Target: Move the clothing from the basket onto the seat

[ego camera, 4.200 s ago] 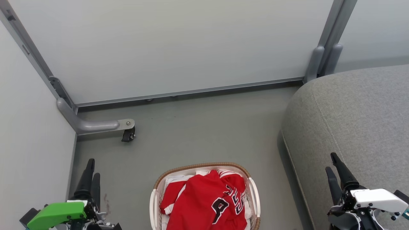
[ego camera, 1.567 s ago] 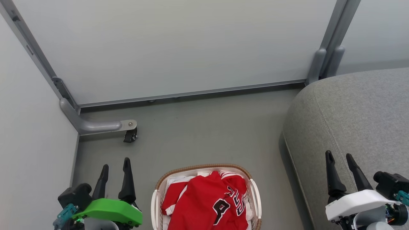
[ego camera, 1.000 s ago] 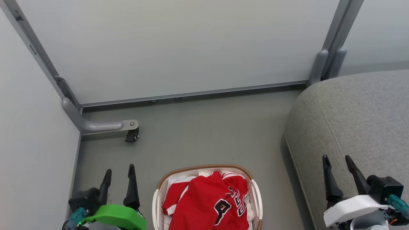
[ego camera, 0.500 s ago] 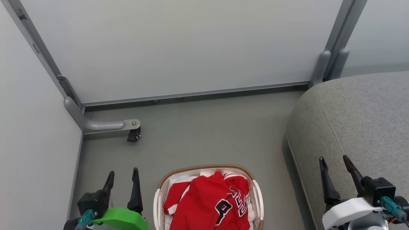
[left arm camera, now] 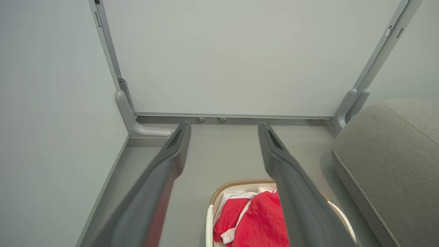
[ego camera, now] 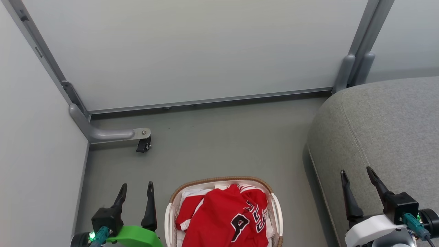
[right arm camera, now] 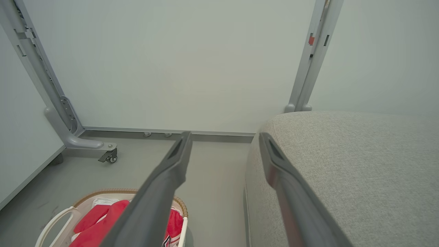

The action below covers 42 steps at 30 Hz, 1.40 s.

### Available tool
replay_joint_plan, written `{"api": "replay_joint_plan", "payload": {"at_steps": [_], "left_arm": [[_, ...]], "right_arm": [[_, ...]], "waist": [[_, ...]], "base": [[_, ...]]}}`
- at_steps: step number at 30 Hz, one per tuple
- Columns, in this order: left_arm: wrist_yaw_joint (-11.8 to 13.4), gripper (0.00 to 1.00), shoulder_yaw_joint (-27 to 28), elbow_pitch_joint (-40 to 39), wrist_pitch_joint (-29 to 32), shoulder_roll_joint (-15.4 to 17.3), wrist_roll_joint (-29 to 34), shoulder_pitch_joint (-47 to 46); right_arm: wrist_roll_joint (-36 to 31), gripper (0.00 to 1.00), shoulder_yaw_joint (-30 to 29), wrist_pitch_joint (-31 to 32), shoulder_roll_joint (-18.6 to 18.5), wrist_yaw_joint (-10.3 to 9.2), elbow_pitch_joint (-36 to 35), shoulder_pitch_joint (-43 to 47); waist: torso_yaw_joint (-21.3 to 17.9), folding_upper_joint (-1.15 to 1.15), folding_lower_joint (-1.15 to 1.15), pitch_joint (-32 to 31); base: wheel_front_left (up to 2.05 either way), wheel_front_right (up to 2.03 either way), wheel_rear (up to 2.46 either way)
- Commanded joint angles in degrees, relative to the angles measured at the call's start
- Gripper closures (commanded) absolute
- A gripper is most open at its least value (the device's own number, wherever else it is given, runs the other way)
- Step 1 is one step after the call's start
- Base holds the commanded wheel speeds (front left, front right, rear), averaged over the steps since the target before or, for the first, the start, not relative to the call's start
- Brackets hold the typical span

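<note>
Red clothing (ego camera: pixel 219 218) with white trim and black-and-white letters lies bunched in the white basket (ego camera: pixel 221 180) with a brown woven rim, on the floor at the bottom middle of the head view. The clothing (left arm camera: pixel 260 223) and basket (left arm camera: pixel 240 182) also show in the left wrist view, and the clothing (right arm camera: pixel 92 230) in the basket (right arm camera: pixel 103 192) in the right wrist view. My left gripper (ego camera: pixel 137 187) hangs open just left of the basket, empty. Over the near edge of the grey seat (ego camera: pixel 387 130), my right gripper (ego camera: pixel 356 171) stands open and empty.
Pale partition panels (ego camera: pixel 192 51) close off the back and left. A grey panel foot with a black caster (ego camera: pixel 142 145) juts onto the floor at the left. Grey posts (ego camera: pixel 353 70) stand behind the seat's far corner. Bare floor (ego camera: pixel 223 140) lies between basket and back panel.
The head camera has shifted a little. Both grippers, turned earlier from edge-on to facing flat, have sunk lower in view; the left one has drawn closer to the basket. Clothing unmoved.
</note>
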Motion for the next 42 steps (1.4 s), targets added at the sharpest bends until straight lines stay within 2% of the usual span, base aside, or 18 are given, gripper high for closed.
{"api": "replay_joint_plan", "payload": {"at_steps": [1,19,25,29,33,42], "left_arm": [[0.31,0.0,0.07,0.03,-0.04,0.38,0.35,-0.19],[0.16,0.0,-0.38,-0.41,-0.04,0.37,0.35,-0.48],[0.11,0.0,-1.27,-0.63,-0.04,0.35,0.3,-1.77],[-0.45,0.0,-3.83,-0.49,-0.03,0.33,0.98,-4.31],[-1.48,0.0,-8.9,2.47,-0.01,0.35,1.49,-8.41],[-2.59,0.0,-19.61,14.71,0.0,0.39,1.4,-19.93]], "right_arm": [[-0.01,0.0,-0.04,-0.28,-0.34,-0.02,-0.12,0.68],[0.31,0.0,-0.26,-0.28,-0.34,-0.02,-1.1,0.5],[0.28,0.0,-0.3,-0.28,-0.34,-0.02,-1.8,-0.58],[-0.23,0.0,-0.15,-0.27,-0.34,-0.02,-2.85,-2.57],[0.07,0.0,-0.19,-0.27,-0.33,-0.02,-3.6,-5.54],[1.86,0.0,0.69,-0.21,-0.28,-0.03,-5.25,-13.12]], "waist": [[-0.02,0.0,0.0,0.02],[-0.09,0.0,0.0,0.68],[-0.54,0.0,0.0,2.64],[-1.48,0.0,0.0,6.7],[-3.16,0.0,0.0,12.0],[-9.64,0.0,0.0,25.51]], "base": [[0.0,0.0,0.0],[0.0,0.0,0.0],[0.0,0.0,0.0],[0.0,0.0,0.0],[0.0,0.0,0.0],[0.0,0.0,0.0]]}}
